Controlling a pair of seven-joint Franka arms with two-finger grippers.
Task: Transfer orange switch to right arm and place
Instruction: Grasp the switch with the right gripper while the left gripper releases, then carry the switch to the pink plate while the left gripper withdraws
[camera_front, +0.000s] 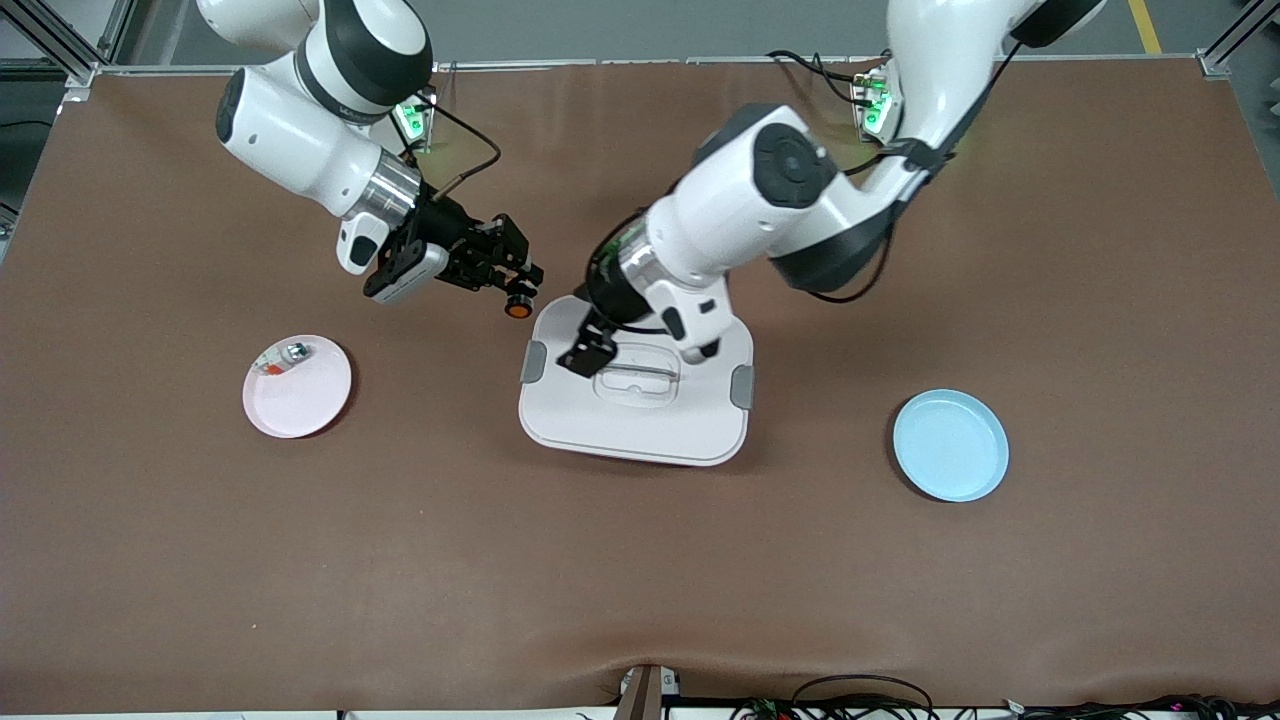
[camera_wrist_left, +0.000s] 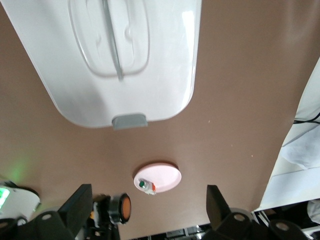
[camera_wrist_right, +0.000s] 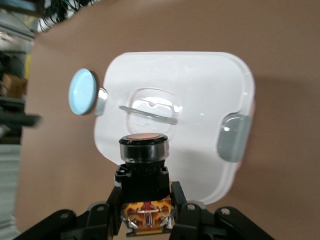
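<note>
Gripping the orange switch (camera_front: 517, 306) by its body, the right gripper (camera_front: 512, 275) hangs just off the corner of the white lidded box (camera_front: 640, 420), while the left gripper (camera_front: 588, 352), fingers spread wide and empty, hovers over that lid. The switch could slip or twist in so small a pinch on the way to the pink plate (camera_front: 310, 405), or land on the small silver-and-red bit (camera_front: 284, 356) lying there.

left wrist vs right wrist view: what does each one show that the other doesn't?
Left wrist only: the pink plate with a small silver-and-red bit on it, and the open left gripper.
Right wrist only: the blue plate, and the right gripper shut on the orange switch, seen close up.
Both: the white lidded box on the brown table, and the orange switch.
</note>
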